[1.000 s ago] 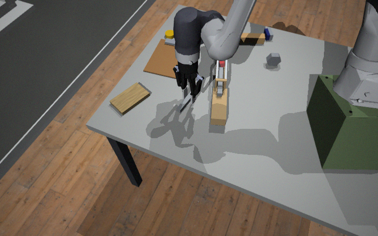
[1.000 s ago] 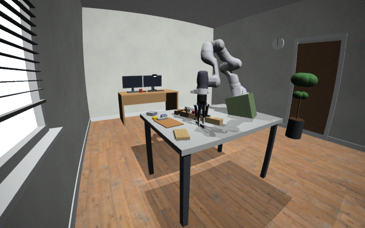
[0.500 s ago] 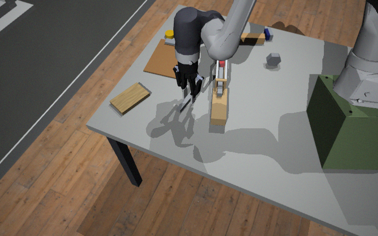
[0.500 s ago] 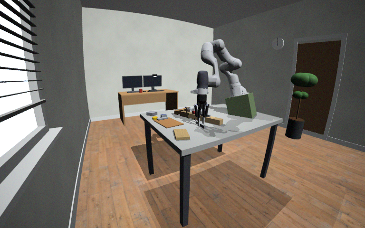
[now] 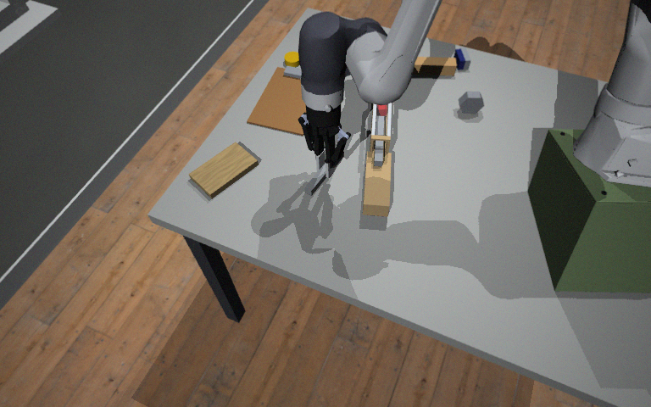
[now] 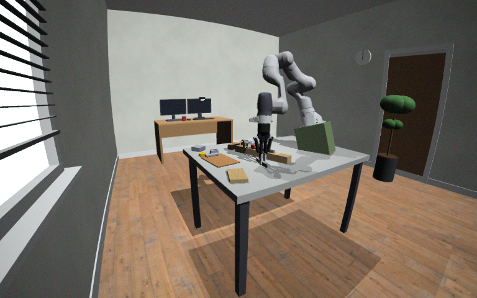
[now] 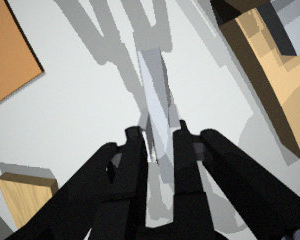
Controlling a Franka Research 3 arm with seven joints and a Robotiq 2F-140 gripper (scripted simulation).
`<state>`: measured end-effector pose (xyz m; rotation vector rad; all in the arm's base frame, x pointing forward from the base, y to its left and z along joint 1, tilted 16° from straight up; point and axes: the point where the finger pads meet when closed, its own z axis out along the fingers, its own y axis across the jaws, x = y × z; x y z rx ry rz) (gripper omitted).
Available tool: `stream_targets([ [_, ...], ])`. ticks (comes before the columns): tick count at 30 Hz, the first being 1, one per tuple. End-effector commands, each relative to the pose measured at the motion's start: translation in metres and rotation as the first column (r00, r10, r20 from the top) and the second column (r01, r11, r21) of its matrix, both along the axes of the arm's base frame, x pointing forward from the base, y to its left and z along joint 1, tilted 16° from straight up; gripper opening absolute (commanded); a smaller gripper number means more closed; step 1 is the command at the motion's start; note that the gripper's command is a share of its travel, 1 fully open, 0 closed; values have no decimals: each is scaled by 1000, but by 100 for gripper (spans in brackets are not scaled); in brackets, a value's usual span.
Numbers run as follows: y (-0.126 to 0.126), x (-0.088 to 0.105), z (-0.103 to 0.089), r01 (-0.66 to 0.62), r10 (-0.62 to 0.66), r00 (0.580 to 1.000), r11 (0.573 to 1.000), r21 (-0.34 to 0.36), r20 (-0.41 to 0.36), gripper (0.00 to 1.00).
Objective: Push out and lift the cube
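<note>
You are pinching a thin grey stick (image 7: 158, 103) in the gripper (image 7: 161, 143) at centre frame, its tip touching the table (image 5: 445, 211), while the red cube (image 5: 381, 110) is sitting inside the channel (image 5: 382, 131) just right, so pushing and lifting are both remaining.

Grey tabletop (image 5: 450, 242) carrying a wooden channel (image 5: 376, 189) just right of the fingers (image 5: 325, 169), a pale wood block (image 5: 223, 168) to their left, a brown mat (image 5: 275, 103) behind them
</note>
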<state>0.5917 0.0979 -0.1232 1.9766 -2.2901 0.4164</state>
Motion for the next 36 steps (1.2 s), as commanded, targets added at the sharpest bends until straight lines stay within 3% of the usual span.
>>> stream_targets([
  [1, 1, 1, 0, 4, -4, 1000, 1000, 2, 4, 0],
  [25, 2, 1, 4, 4, -4, 1000, 1000, 2, 4, 0],
  [28, 7, -1, 22, 4, -4, 1000, 1000, 2, 4, 0],
  [36, 28, -11, 100, 4, -4, 1000, 1000, 2, 4, 0],
])
